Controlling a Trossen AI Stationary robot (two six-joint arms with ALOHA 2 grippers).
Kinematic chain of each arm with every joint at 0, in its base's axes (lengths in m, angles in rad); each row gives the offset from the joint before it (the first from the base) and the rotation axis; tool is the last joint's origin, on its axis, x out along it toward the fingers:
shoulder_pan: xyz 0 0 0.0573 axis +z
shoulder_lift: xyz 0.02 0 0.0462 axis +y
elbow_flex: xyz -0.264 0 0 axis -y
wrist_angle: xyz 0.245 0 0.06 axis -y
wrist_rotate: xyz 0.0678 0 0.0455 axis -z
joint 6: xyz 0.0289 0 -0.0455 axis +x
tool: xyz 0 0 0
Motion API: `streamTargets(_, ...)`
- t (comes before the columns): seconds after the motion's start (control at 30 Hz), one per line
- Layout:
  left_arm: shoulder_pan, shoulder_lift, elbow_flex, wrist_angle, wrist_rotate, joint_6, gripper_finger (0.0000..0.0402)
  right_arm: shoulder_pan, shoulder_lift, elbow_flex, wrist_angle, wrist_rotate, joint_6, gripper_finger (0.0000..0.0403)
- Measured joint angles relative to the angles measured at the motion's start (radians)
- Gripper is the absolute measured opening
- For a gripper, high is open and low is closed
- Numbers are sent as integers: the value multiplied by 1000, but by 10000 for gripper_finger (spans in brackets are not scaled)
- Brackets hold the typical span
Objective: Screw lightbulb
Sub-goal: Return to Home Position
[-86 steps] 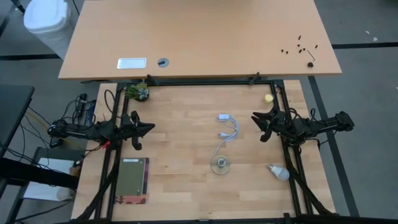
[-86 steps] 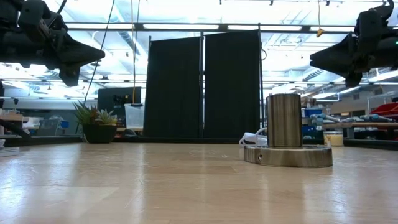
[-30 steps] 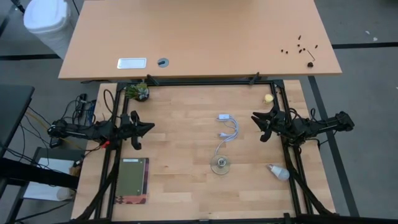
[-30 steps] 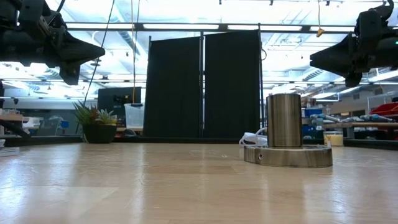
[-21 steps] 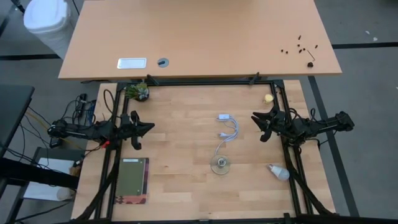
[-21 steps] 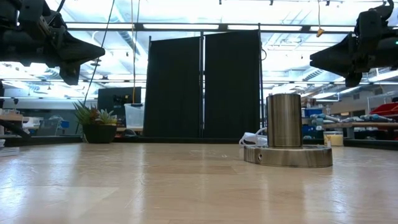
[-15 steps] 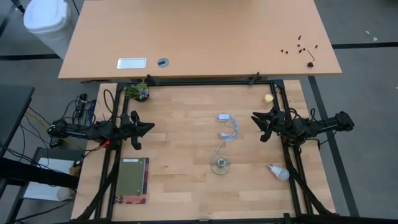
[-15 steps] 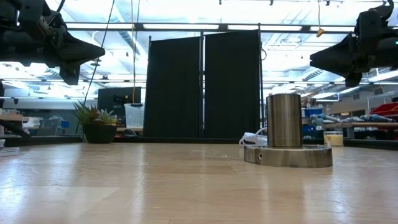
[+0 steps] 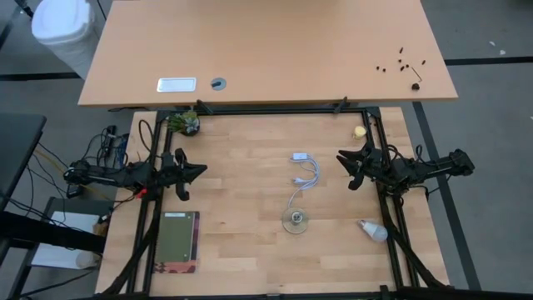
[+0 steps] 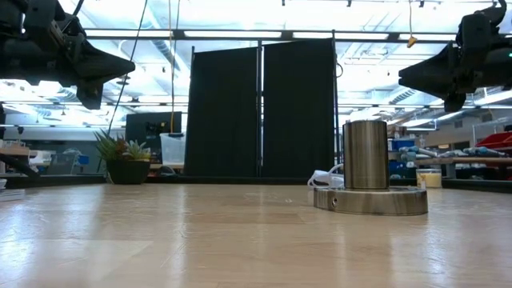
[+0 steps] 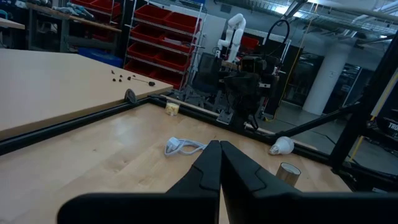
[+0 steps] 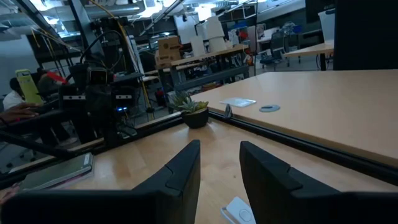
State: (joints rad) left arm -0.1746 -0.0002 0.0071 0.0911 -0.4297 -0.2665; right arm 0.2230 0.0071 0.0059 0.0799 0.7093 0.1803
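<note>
white bulb (image 9: pixel 372 230) lies loose at the right, apart from the socket (image 9: pixel 295 220). left gripper (image 11: pixel 215 149), parked at its side, is pressed together; right gripper (image 12: pixel 219 148), parked opposite, is spread and empty. homing seems done; next, reach down and pinch the bulb.

We log: high view straight above socket base (image 9: pixel 295 221); low view level, close; left wrist view shares it.

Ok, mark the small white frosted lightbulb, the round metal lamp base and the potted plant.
small white frosted lightbulb (image 9: pixel 374 231), high view, its globe.
round metal lamp base (image 10: pixel 366 156), low view, upright cylinder.
potted plant (image 9: pixel 185 123), high view, its leaves.
</note>
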Motion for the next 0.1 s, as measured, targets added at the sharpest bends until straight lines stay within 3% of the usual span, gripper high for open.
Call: streamTargets(0.1, 0, 0, 0, 0, 0, 0, 12, 0, 0, 0, 0, 0, 0, 122)
